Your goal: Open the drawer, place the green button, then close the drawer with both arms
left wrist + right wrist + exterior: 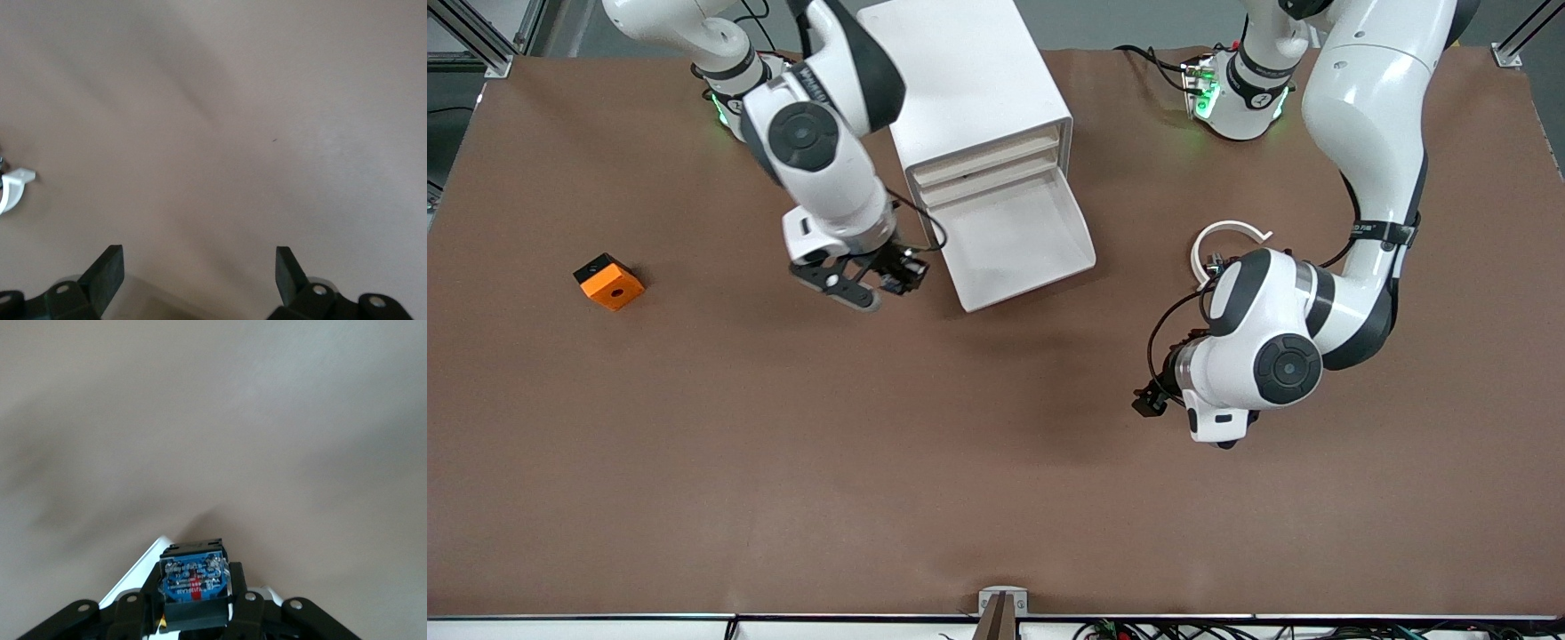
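We see the button [193, 577] only from its bluish base end, clamped between the right gripper's [193, 600] jaws; its green cap is hidden from us, and in the front view it is too small and dark to make out. The right gripper [889, 276] hangs over the brown surface [871, 462], just beside the drawer [1018, 244] at about its nine o'clock; a white edge shows beneath the button in the right wrist view, though we cannot tell what it belongs to. The drawer stands pulled out of the cabinet [969, 80], its white tray bare inside; two shut fronts sit above it. The left gripper [1152, 400] is largely hidden under its own wrist in the front view; its wrist view shows the jaws spread wide over bare surface, holding nothing [200, 280]. A white curved strip [1227, 233] lies partly covered by the left arm; an orange cube [609, 282] rests toward the right arm's end.
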Robot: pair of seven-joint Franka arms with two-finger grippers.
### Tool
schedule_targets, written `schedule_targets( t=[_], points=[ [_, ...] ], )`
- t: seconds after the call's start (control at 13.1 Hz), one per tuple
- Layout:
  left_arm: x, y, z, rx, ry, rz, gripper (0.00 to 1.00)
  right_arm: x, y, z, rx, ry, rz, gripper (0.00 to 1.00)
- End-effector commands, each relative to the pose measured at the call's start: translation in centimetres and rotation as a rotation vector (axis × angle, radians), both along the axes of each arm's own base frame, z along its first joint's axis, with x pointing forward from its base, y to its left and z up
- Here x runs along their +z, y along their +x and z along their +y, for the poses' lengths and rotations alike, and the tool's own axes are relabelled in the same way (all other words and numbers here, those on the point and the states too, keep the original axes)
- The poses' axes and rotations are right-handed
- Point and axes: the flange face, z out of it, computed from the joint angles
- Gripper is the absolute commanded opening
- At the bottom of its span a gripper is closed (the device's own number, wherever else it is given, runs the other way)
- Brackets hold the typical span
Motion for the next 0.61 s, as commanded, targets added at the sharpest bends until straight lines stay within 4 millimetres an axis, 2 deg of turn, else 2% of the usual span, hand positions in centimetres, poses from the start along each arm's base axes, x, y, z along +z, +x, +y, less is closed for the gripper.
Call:
schedule_targets(
  t=[0.0,0.08,0.23,0.38,0.53],
  points=[
    [-0.1,-1.1,-0.5,-0.070,0.045,-0.031,1.00,-1.6,-2.2,4.6,-0.044,0.018,-0.004,0.00],
    [-0.4,-1.6,-1.2,-0.090,0.051,-0.037,1.00,-3.0,-3.1,6.3,-0.043,0.019,-0.012,0.00],
    [-0.8,-1.8,-1.3,-0.130,0.030,-0.054,1.00,-6.2,-5.5,9.8,-0.029,0.009,-0.024,0.00],
    [-0.6,-2.9,-0.8,-0.191,0.030,-0.047,1.00,-8.7,-7.4,12.1,-0.025,-0.020,-0.047,0.00],
    [-0.2,-3.9,-0.8,-0.233,0.029,-0.058,1.00,-10.6,-8.7,13.4,-0.144,-0.054,-0.050,0.00]
  ],
)
